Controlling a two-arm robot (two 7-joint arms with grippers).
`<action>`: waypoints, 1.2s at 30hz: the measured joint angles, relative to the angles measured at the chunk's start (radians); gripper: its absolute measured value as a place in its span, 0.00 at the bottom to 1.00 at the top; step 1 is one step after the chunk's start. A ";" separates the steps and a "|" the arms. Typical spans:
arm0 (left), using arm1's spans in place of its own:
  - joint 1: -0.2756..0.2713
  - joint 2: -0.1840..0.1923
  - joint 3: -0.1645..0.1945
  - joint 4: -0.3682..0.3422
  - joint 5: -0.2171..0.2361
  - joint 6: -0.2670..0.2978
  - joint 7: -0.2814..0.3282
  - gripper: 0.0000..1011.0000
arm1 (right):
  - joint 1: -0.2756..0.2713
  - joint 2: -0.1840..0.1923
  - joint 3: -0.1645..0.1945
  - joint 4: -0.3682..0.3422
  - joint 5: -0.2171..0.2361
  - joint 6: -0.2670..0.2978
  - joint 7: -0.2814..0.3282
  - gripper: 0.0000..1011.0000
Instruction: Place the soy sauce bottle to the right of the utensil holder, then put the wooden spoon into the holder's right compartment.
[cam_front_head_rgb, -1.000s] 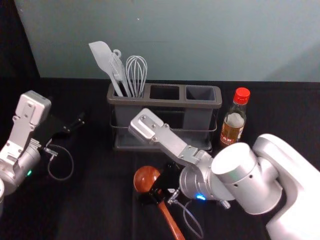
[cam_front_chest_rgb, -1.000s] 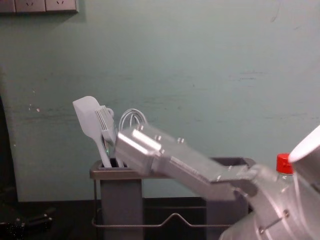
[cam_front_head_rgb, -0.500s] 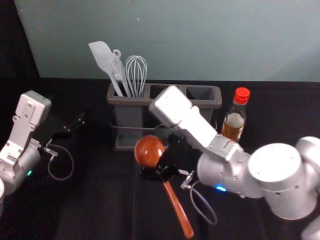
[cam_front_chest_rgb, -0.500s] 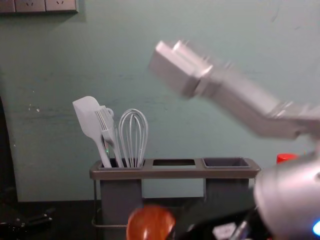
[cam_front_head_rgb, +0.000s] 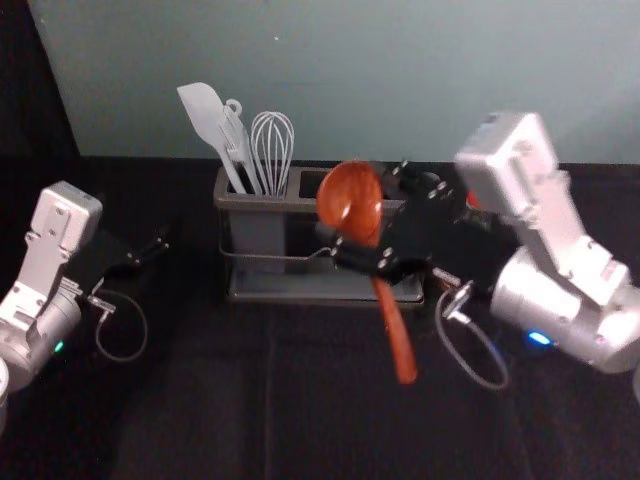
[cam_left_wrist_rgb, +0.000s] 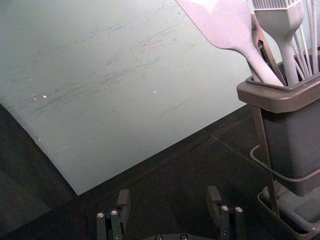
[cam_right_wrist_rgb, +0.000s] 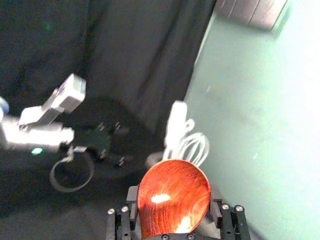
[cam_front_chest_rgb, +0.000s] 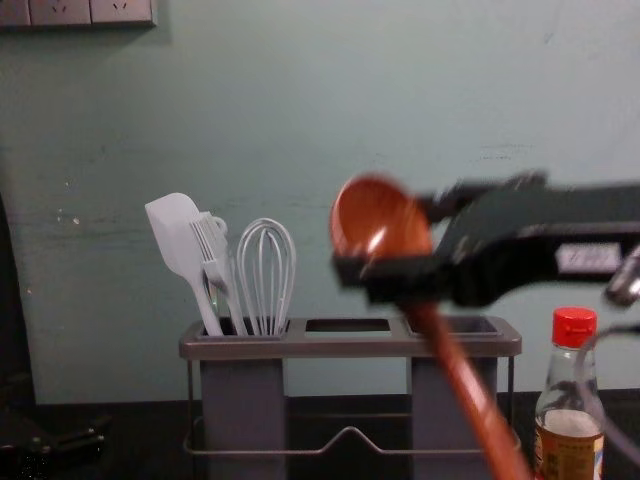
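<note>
Head view has the right gripper (cam_front_head_rgb: 362, 210) clamped around the wooden spoon (cam_front_head_rgb: 350, 195) near its bowl, the handle slanting down toward five o'clock. In the chest view the bowl is higher than the utensil holder's rim (cam_front_chest_rgb: 345, 345). From the holder's middle, the soy sauce bottle (cam_front_chest_rgb: 568, 455) stands upright at three o'clock; the spatula (cam_front_chest_rgb: 175, 235), brush (cam_front_chest_rgb: 212, 250) and whisk (cam_front_chest_rgb: 265, 280) lean at ten to eleven. The left gripper (cam_front_head_rgb: 165, 243) is parked at nine o'clock, its fingers spread apart.
</note>
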 joint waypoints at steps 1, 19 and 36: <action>0.000 0.000 0.000 0.000 0.000 0.000 0.000 0.99 | -0.003 0.004 0.009 0.000 0.005 -0.021 -0.004 0.84; 0.000 0.000 0.000 0.000 0.000 0.000 0.000 0.99 | 0.138 0.000 0.068 0.146 0.008 -0.260 -0.081 0.84; 0.000 0.000 0.000 0.000 0.000 0.000 0.000 0.99 | 0.286 -0.140 -0.003 0.310 -0.202 -0.252 -0.200 0.84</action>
